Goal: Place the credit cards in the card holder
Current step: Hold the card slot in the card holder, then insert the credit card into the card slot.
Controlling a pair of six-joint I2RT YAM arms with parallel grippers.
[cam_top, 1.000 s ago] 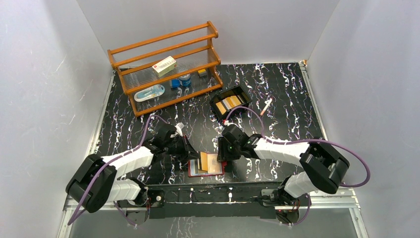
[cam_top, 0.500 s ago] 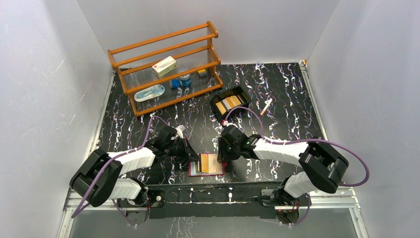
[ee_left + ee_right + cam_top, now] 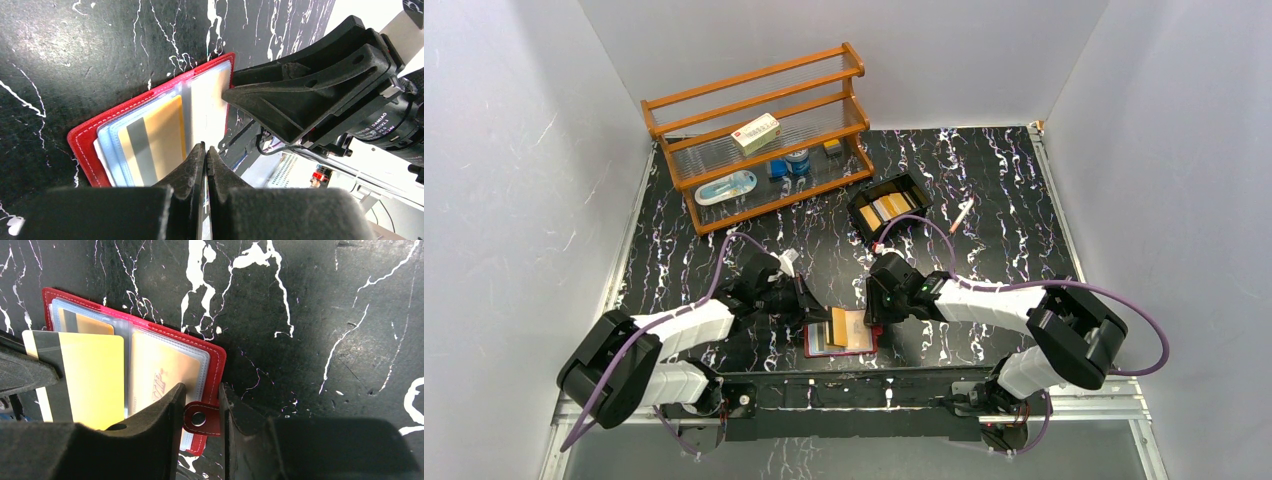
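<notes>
The card holder (image 3: pixel 816 345), a small red wallet, lies open near the table's front edge, with cards showing in its clear slots (image 3: pixel 160 372). My left gripper (image 3: pixel 205 146) is shut on a gold credit card (image 3: pixel 92 380) with a grey stripe, pinching its left end. The card hangs tilted over the wallet's left half (image 3: pixel 837 326). My right gripper (image 3: pixel 202 390) stands at the wallet's right edge, its jaws a little apart on either side of the red snap tab (image 3: pixel 200 417). An orange card (image 3: pixel 87 324) sits in the right slot.
A black tray (image 3: pixel 916 190) holding more cards stands behind the arms. A wooden shelf (image 3: pixel 759 135) with a cream box and small items fills the back left. A pen (image 3: pixel 961 215) lies right of the tray. The table's front edge is just below the wallet.
My left gripper has edged toward the wallet, and the gold card now stands more tilted over its left half. The right arm has barely moved.
</notes>
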